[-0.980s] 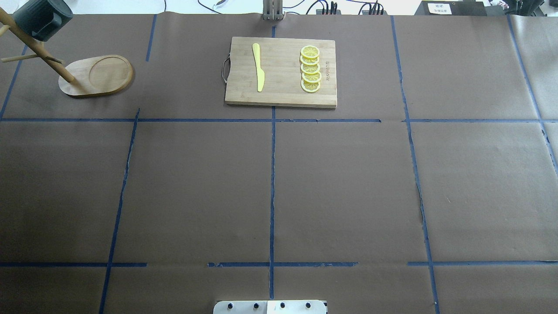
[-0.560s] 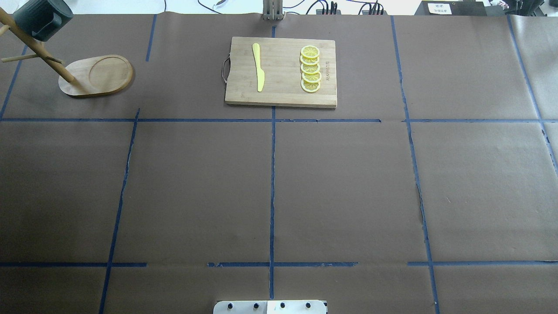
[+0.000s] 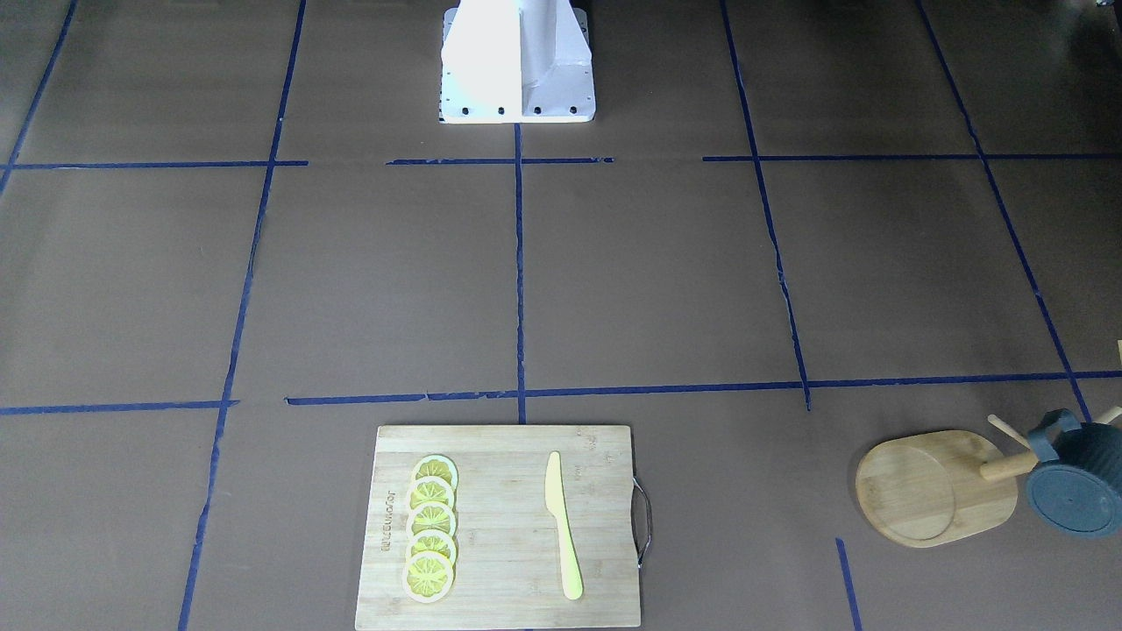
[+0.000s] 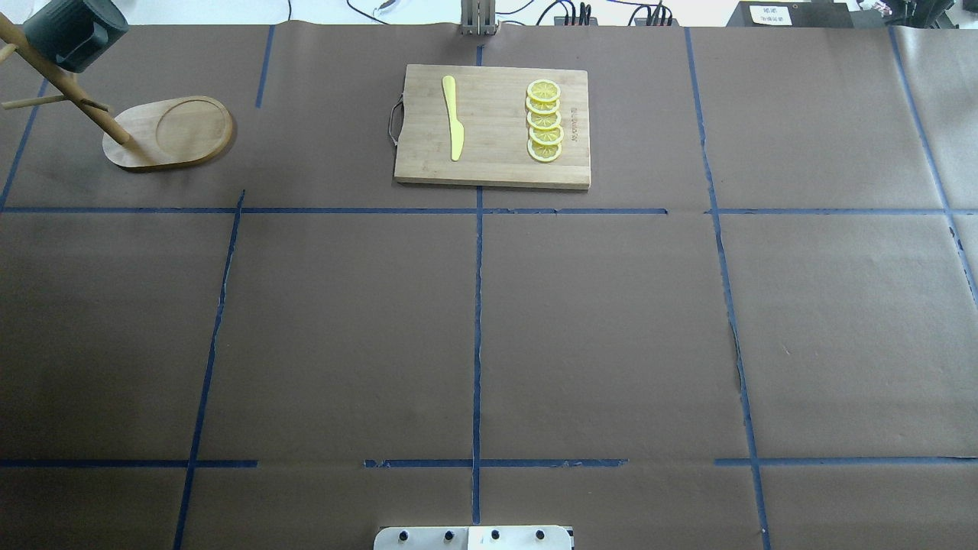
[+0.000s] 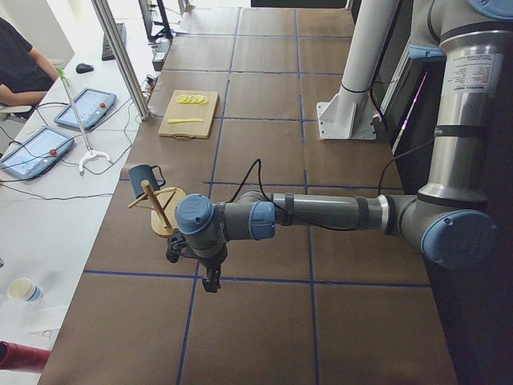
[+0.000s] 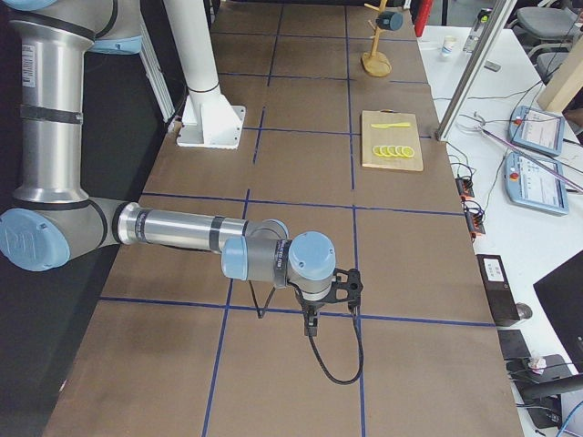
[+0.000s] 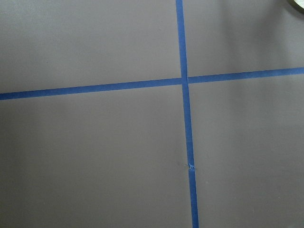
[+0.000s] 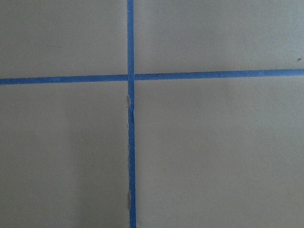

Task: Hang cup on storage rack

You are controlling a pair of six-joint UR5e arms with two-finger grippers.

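Staying put: cup [image 4: 72, 32] hung on rack [image 4: 172, 131] peg, likely done; left end effector [image 5: 210, 281], right end effector [image 6: 309, 328]: open, empty.

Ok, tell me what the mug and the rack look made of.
The mug: probably glazed ceramic, though plastic is possible; dark blue-grey, ribbed wall, dull sheen. The rack: light wood, maybe bamboo; pale tan, faint grain on its oval base, smooth, unpainted.
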